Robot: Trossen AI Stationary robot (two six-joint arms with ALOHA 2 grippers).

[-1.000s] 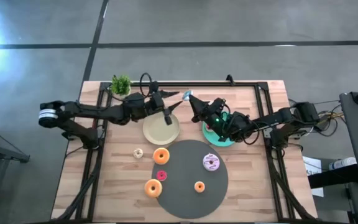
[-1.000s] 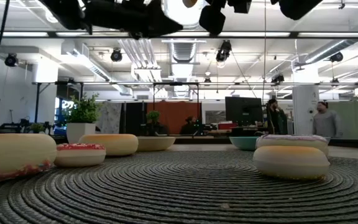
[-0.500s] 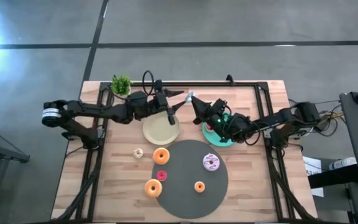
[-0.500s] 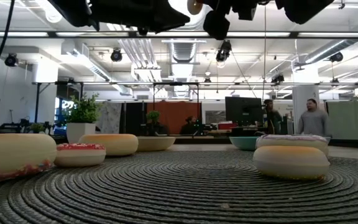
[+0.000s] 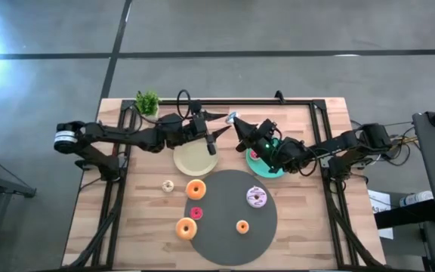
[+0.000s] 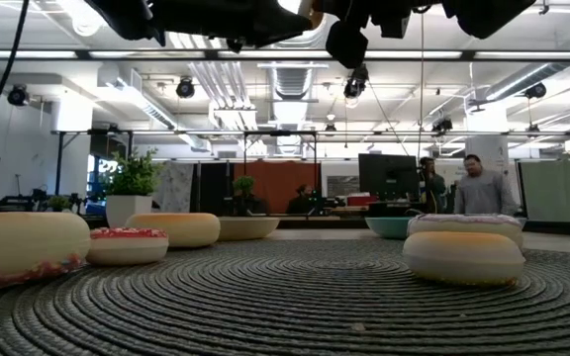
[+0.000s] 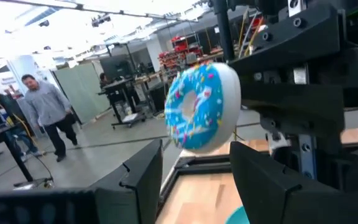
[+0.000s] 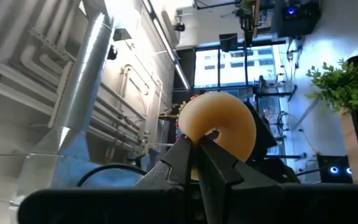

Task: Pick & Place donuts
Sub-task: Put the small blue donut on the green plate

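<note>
A blue-iced donut (image 7: 199, 107) is held clamped in the fingers of the right gripper (image 5: 232, 119), raised in the air just beyond the cream plate (image 5: 195, 159); its plain underside is seen in the right wrist view, pinched through the ring. The left gripper (image 5: 211, 137), with its fingers spread apart and nothing between them, has been brought closer over the last second, from over the cream plate toward the held donut, so that the donut now stands just in front of its open fingers. A handover from right to left seems to be in preparation, though no contact has yet been made. The other donuts lie untouched: a large orange donut (image 5: 195, 189), a red mini donut (image 5: 196, 213), a lilac-white donut (image 5: 257, 198) and a small orange donut (image 5: 242, 226) on or at the edge of the grey mat (image 5: 225, 242), a second large orange donut (image 5: 186, 228) at the mat's edge nearest the left arm, and a cream mini donut (image 5: 168, 185) on the wooden tabletop (image 5: 142, 227) beside the cream plate. A teal plate (image 5: 266, 169) sits under the right arm. A potted plant (image 5: 147, 103) stands at the corner beyond the cream plate. In the room behind, a person (image 6: 478, 190) has walked across the background.
</note>
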